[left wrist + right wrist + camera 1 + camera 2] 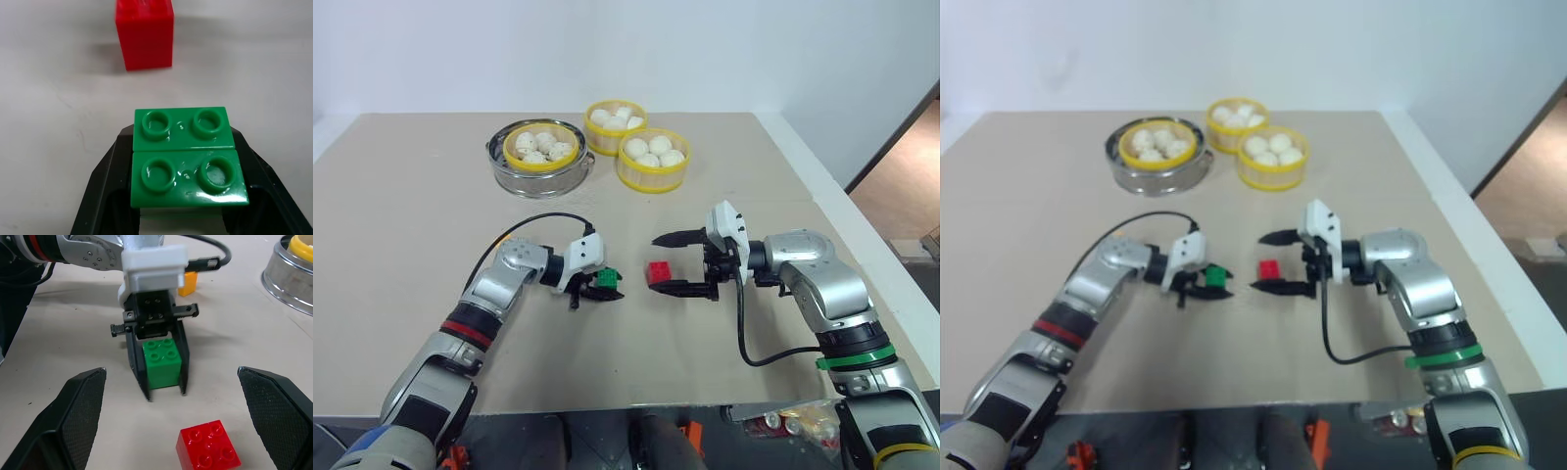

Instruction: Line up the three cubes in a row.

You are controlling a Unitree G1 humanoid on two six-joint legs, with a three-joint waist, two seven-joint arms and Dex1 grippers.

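Note:
My left gripper (605, 286) is shut on the green cube (606, 278), with its studs up and low over the tan table (411, 196); I cannot tell whether the cube touches the table. The red cube (659, 272) stands on the table just right of it, a small gap between them. My right gripper (682, 263) is open wide and points left, with the red cube at its fingertips but untouched. The orange-yellow cube (188, 281) sits on the table behind the left gripper in the right wrist view.
At the back of the table stand a steel pot (538, 182) holding a yellow basket of white buns and two more yellow bun baskets (607, 145) (651, 179). The table's right edge (822, 196) runs close to my right arm.

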